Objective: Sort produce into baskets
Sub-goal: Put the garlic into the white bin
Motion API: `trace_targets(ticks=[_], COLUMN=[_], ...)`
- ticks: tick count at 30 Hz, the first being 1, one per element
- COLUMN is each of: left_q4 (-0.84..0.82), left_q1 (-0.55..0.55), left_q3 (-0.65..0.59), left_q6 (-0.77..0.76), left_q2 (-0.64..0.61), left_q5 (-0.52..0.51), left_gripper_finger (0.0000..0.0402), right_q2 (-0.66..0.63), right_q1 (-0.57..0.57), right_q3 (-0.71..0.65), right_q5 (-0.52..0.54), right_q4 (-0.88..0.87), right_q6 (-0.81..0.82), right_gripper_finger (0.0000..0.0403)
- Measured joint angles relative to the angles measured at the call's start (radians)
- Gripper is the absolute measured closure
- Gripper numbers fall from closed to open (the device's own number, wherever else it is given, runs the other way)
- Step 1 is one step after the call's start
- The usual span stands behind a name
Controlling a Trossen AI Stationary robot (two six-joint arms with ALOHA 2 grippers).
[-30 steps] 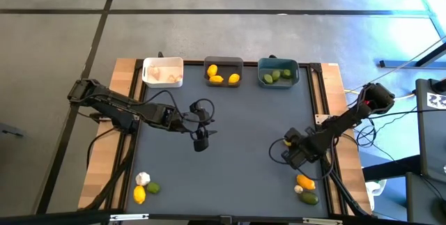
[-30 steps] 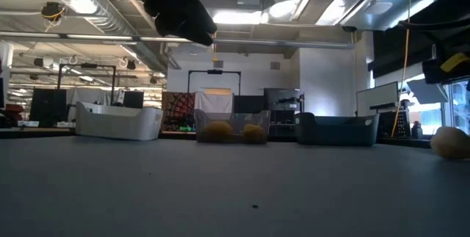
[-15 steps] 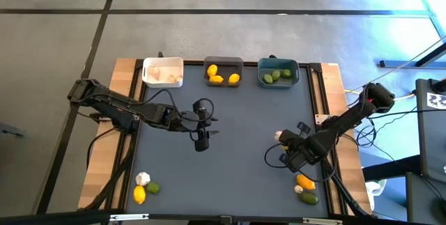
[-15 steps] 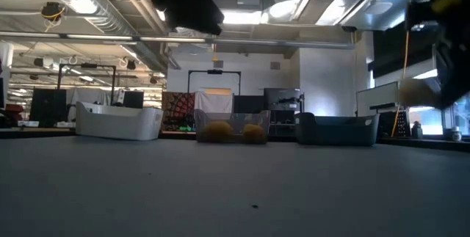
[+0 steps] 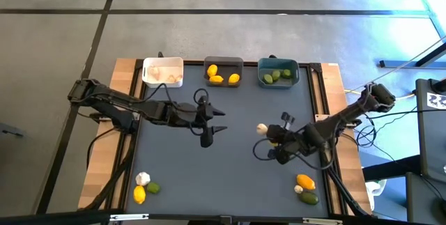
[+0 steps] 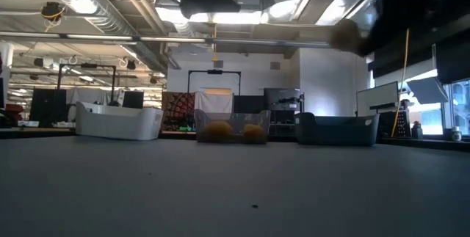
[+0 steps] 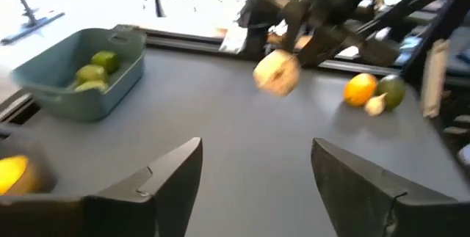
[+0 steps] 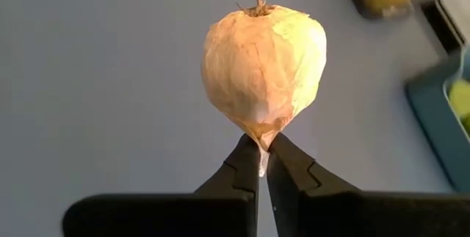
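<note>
My right gripper (image 5: 268, 132) is shut on a whitish-tan onion, held above the table's middle right; the bulb also shows in the high view (image 5: 262, 129), the left wrist view (image 7: 277, 73) and the low view (image 6: 344, 35). My left gripper (image 5: 212, 130) is open and empty over the table's middle. The white bin (image 5: 162, 72), dark grey bin (image 5: 223, 72) with lemons and teal bin (image 5: 277, 72) with limes stand along the far edge. My right gripper pinches the onion's thin stem tip (image 8: 263, 141) between the free ends of its two fingers. The bulb stands out beyond the fingertips, root end away from them, lifted clear of the table.
A mango (image 5: 304, 181), a small garlic (image 5: 298, 189) and an avocado (image 5: 309, 198) lie at the near right corner. A garlic (image 5: 142, 178), a lime (image 5: 153, 188) and a lemon (image 5: 139, 195) lie at the near left. The table's middle (image 5: 230, 162) is bare.
My right gripper has lifted the onion from the table and carried it up and toward the table's far left, into the middle right. My left gripper has shifted a little toward the table's right edge.
</note>
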Motion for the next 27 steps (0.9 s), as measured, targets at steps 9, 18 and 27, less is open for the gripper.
trace_targets(ticks=[9,18,27], left_q4=[0.190,0.346,0.396], left_q1=[0.029,0.037,0.035], left_q3=[0.001,0.001,0.001], left_q6=[0.007,0.047,0.071], left_q2=[0.109,0.182,0.190], left_q5=[0.028,0.052,0.059], left_gripper_finger=[0.0117,0.0121,0.0121], right_q2=[0.000,0.000,0.000], right_q1=[-0.099,-0.153,-0.165], right_q3=[0.001,0.001,0.001], right_q5=[-0.005,-0.029,-0.030], right_q4=[0.245,0.387,0.530], right_q6=[-0.250,-0.369,-0.482], right_gripper_finger=[0.0387,0.0386,0.0386])
